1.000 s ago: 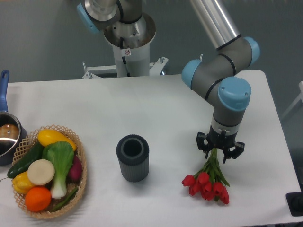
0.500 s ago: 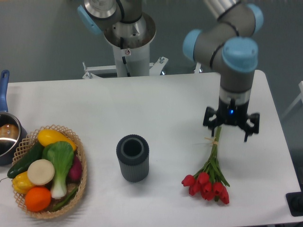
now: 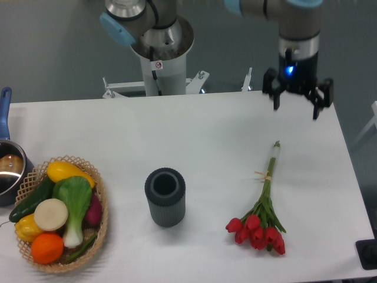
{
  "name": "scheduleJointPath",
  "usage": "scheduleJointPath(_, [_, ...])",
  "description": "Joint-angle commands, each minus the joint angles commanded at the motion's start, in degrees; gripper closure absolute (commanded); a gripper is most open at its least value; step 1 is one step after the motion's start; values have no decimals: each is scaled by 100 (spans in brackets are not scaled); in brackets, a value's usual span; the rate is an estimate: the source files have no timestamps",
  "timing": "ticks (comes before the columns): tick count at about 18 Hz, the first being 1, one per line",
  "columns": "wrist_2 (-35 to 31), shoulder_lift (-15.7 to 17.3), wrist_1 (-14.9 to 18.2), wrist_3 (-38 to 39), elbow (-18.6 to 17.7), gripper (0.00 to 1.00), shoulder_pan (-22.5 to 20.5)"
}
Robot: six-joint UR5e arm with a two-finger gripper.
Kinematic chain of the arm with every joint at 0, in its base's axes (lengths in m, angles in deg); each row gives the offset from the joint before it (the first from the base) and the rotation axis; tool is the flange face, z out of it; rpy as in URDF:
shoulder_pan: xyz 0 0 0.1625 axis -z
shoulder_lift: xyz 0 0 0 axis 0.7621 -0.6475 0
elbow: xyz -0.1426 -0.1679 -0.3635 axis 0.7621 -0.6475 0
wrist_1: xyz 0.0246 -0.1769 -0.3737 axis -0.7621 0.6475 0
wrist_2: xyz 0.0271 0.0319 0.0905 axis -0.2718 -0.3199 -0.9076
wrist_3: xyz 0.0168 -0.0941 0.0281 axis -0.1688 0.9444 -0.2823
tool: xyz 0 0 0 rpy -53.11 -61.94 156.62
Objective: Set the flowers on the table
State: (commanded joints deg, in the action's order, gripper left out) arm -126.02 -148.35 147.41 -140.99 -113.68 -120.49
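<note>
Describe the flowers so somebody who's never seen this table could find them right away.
On the white table, look to the near right part, right of the dark ribbed vase. The flowers lie flat there, stems pointing away toward the raised gripper. They are the only red tulip bunch, tied with pale string.

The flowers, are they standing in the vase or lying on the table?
Lying on the table. The flowers rest flat beside the vase, and the open gripper is well clear of them.

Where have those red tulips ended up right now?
The flowers lie flat on the white table, toward its front right, to the right of the dark ribbed vase. The open gripper hangs clear above their stem ends.
</note>
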Motion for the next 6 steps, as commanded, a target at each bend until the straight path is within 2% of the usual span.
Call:
scheduleJointPath(3, [201,123,309,-379,53,0,-282])
scheduleJointPath(6, [465,159,318,-380,53,0,-396])
